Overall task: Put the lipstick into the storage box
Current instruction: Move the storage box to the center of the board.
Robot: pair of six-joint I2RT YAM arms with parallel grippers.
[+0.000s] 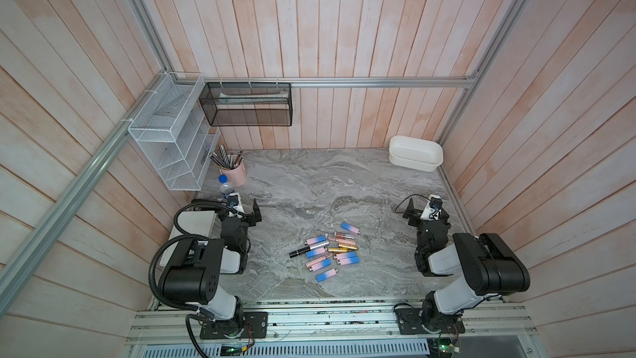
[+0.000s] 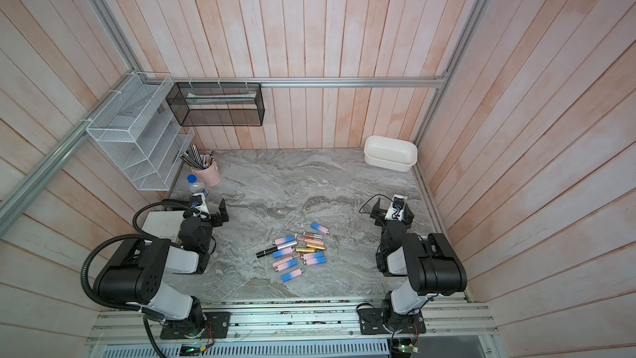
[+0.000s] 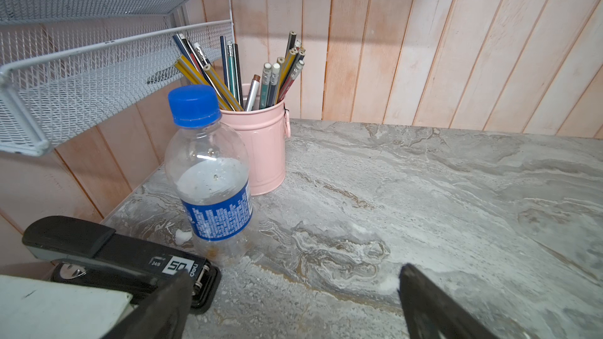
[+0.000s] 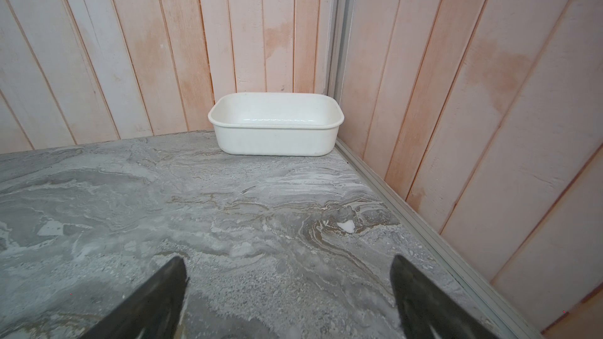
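Several lipstick tubes (image 1: 327, 249) (image 2: 299, 251) lie in a loose heap mid-table, mostly pink-and-blue, some gold, one black; one pink-blue tube (image 1: 350, 227) lies a little apart. The storage box (image 1: 413, 164) (image 2: 389, 164) (image 4: 277, 140), a white oblong tub, stands in the far right corner with nothing showing inside. My left gripper (image 1: 241, 211) (image 2: 206, 210) (image 3: 295, 273) is open over bare table, left of the heap. To the right of the heap, my right gripper (image 1: 425, 207) (image 2: 393, 210) (image 4: 288, 262) is open and faces the box, holding nothing.
At the far left stand a pink pencil cup (image 1: 235, 173) (image 3: 261, 148) and a water bottle (image 1: 225, 184) (image 3: 212, 187). A black stapler (image 3: 114, 252) lies beside my left gripper. On the walls hang a white wire-mesh rack (image 1: 172, 132) and a black mesh basket (image 1: 247, 105).
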